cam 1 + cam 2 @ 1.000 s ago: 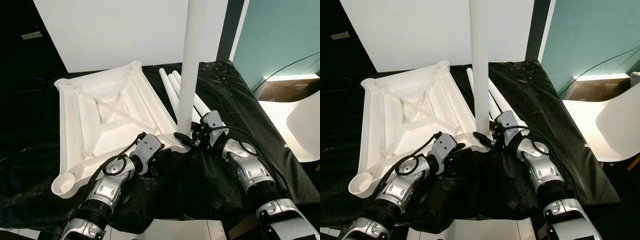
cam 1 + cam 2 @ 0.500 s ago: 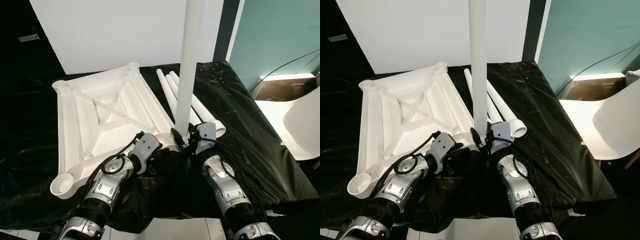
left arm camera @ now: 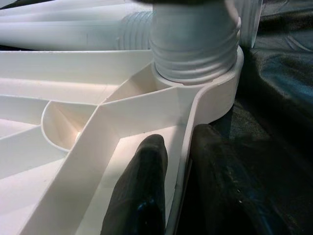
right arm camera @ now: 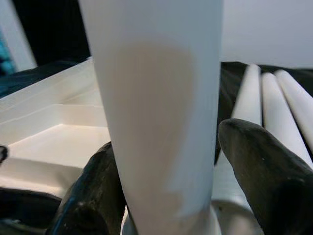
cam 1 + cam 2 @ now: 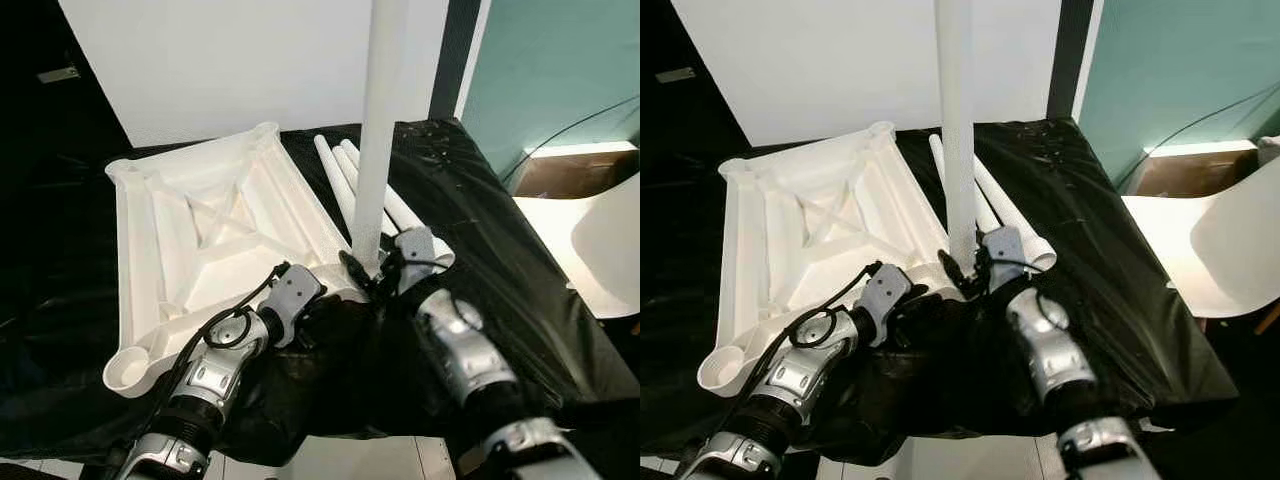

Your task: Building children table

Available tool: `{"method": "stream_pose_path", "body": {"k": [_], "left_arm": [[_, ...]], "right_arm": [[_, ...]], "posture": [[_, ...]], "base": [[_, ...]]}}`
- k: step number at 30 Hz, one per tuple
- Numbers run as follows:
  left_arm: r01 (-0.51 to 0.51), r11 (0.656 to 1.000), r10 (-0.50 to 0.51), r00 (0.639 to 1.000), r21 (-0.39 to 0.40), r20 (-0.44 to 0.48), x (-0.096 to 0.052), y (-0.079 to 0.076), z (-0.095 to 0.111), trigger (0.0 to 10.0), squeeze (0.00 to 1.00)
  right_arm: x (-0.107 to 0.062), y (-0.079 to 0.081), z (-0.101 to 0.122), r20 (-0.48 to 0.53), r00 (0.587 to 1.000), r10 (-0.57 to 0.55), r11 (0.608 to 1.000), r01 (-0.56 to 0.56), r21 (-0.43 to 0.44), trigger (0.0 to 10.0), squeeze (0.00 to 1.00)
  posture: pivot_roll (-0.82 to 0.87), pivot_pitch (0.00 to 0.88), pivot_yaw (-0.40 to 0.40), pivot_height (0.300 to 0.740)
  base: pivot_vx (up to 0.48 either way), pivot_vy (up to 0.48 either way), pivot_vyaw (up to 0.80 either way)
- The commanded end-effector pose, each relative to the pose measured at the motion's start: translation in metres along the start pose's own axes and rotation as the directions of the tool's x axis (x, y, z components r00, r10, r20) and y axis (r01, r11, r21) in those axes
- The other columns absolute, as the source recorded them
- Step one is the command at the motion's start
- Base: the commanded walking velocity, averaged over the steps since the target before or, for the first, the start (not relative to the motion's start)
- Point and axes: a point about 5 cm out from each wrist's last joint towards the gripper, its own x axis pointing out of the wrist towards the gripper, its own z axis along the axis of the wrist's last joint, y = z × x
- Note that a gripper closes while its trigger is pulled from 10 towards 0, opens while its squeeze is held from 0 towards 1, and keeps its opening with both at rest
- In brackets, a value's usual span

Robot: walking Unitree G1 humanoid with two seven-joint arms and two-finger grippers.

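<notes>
on the black-draped bench, the tabletop [image 5: 205,240] lies upside down with its ribs facing up. one leg [image 5: 377,130] stands upright in the near corner socket [image 3: 215,85], and its thread is partly seated, with several turns showing above the socket rim in the left wrist view. three spare legs [image 5: 385,200] lie side by side just behind it.

you're screwing that leg in, so keep it plumb as you turn; any lean risks crossing the thread. brace the top firmly so it doesn't spin with the leg, and turn until the thread is buried.

your right gripper [image 4: 166,161] sits low on the leg, just above the socket, with one finger on each side. the left finger looks to touch the leg, while the other [image 4: 259,161] stands slightly off it, so call it a loose, narrow hold.

your left gripper [image 3: 176,191] is closed thin on the rim of the tabletop, just beside the socket, one finger inside the rib and one outside.
</notes>
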Motion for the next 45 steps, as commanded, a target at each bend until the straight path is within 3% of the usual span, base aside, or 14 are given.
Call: {"method": "stream_pose_path", "body": {"k": [1,4,5,15,20,25,28,29,32,33,34,39,40,45], "left_arm": [[0.082,0.995,-0.088,0.99,-0.062,-0.106,0.002,-0.018,-0.026,10.0,0.0],[0.08,0.995,-0.086,0.991,-0.064,-0.105,0.001,-0.018,-0.026,10.0,0.0],[0.075,0.995,-0.082,0.991,-0.069,-0.103,0.001,-0.02,-0.027,10.0,0.0],[0.06,0.996,-0.067,0.992,-0.072,-0.106,-0.001,-0.019,-0.029,10.0,0.0],[0.04,0.997,-0.047,0.993,-0.07,-0.104,-0.003,-0.016,-0.028,10.0,0.0],[0.028,0.997,-0.035,0.994,-0.071,-0.107,-0.007,-0.013,-0.029,10.0,0.0],[0.029,0.997,-0.036,0.993,-0.07,-0.112,-0.008,-0.014,-0.03,10.0,0.0],[0.033,0.997,-0.041,0.993,-0.072,-0.115,-0.009,-0.015,-0.031,10.0,0.0],[0.036,0.997,-0.045,0.992,-0.073,-0.118,-0.01,-0.016,-0.032,10.0,0.0],[0.041,0.997,-0.05,0.992,-0.07,-0.12,-0.01,-0.017,-0.032,10.0,0.0],[0.045,0.997,-0.053,0.992,-0.07,-0.117,-0.01,-0.018,-0.032,10.0,0.0],[0.046,0.997,-0.054,0.992,-0.069,-0.117,-0.009,-0.018,-0.031,10.0,0.0],[0.054,0.996,-0.062,0.991,-0.065,-0.116,-0.008,-0.018,-0.031,10.0,0.0],[0.06,0.996,-0.066,0.991,-0.061,-0.117,-0.006,-0.018,-0.029,10.0,0.0]], "right_arm": [[0.001,0.003,-0.005,-0.035,0.995,0.089,0.996,-0.089,-0.001,10.0,0.0],[0.002,0.002,-0.005,-0.043,0.994,0.105,0.994,-0.105,-0.006,10.0,0.0],[0.0,0.008,-0.009,-0.077,0.973,0.217,0.976,-0.217,0.005,0.0,0.0],[-0.002,0.015,-0.02,-0.125,0.954,0.272,0.961,-0.264,0.076,0.0,0.0],[-0.006,0.019,-0.029,-0.097,0.994,-0.05,0.983,0.066,0.171,0.0,0.0],[-0.012,0.019,-0.03,-0.072,0.957,-0.28,0.946,0.288,0.151,0.0,0.0],[-0.012,0.02,-0.029,-0.071,0.953,-0.295,0.943,0.302,0.14,1.4,0.0],[-0.009,0.021,-0.027,-0.065,0.956,-0.288,0.948,0.294,0.125,10.0,0.0],[-0.007,0.022,-0.025,-0.06,0.959,-0.275,0.953,0.281,0.111,10.0,0.0],[-0.004,0.021,-0.024,-0.056,0.967,-0.247,0.96,0.252,0.121,10.0,0.73],[-0.003,0.02,-0.023,-0.053,0.974,-0.222,0.964,0.228,0.136,10.0,1.0],[0.001,0.018,-0.021,-0.05,0.989,-0.142,0.98,0.147,0.137,10.0,1.0],[0.003,0.013,-0.017,-0.05,0.999,0.002,0.995,0.003,0.104,10.0,0.0],[0.002,0.005,-0.012,-0.061,0.989,0.133,0.989,-0.128,0.081,10.0,0.0]], "posture": [[-0.03,0.0,0.016,0.74],[-0.03,0.0,0.015,0.74],[-0.02,0.0,0.011,0.74],[-0.01,0.0,-0.003,0.74],[0.01,0.0,-0.01,0.74],[0.02,0.0,-0.003,0.74],[0.02,0.0,0.002,0.74],[0.02,0.0,0.008,0.74],[0.02,0.0,0.007,0.74],[0.02,0.0,0.004,0.74],[0.02,0.0,0.004,0.74],[0.01,0.0,0.01,0.74],[0.0,0.0,0.011,0.74],[0.0,0.0,0.014,0.74]], "base": [[0.0,0.0,0.0],[0.0,0.0,0.0],[0.0,0.0,0.0],[0.0,0.0,0.0],[0.0,0.0,0.0],[0.0,0.0,0.0],[0.0,0.0,0.0],[0.0,0.0,0.0],[0.0,0.0,0.0],[0.0,0.0,0.0],[0.0,0.0,0.0],[0.0,0.0,0.0],[0.0,0.0,0.0],[0.0,0.0,0.0]]}}
